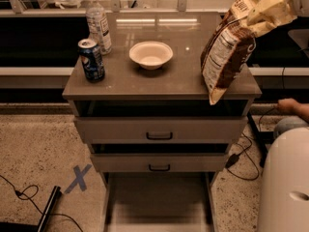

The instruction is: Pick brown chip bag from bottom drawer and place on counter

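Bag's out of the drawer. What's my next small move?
Probably ease the gripper toward the bowl, then lower: it holds the brown chip bag by its top over the right front corner of the counter, bottom tip hanging past the edge.

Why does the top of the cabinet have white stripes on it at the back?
Camera view: those stripes are glare, light reflecting off the glossy counter; the whole view looks warm and dim; the gripper, top right, holding the brown chip bag, catches bright light.
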### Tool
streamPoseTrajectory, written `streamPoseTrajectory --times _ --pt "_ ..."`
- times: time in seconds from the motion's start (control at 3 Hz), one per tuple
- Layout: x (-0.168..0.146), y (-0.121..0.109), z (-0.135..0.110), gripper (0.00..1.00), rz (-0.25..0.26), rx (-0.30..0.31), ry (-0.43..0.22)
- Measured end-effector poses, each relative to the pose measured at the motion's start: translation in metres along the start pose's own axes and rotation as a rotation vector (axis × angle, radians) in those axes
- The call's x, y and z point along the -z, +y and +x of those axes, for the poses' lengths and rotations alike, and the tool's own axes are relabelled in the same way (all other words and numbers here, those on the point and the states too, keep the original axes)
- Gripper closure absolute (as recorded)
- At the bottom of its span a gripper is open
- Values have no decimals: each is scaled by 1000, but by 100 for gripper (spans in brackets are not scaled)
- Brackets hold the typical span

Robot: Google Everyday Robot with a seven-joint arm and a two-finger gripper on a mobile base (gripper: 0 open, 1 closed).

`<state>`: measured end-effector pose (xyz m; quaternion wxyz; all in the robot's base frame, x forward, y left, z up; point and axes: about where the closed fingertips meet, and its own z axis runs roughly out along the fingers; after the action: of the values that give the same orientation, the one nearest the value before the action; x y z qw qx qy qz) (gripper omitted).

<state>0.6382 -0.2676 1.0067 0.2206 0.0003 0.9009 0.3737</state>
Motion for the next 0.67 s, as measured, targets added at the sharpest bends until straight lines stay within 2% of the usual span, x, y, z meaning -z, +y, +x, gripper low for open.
streamPoseTrajectory --times 0.33,0.67 --pt "-4 5 -10 100 47 -36 -23" --pt "-12 13 -27 100 193 -5 -53"
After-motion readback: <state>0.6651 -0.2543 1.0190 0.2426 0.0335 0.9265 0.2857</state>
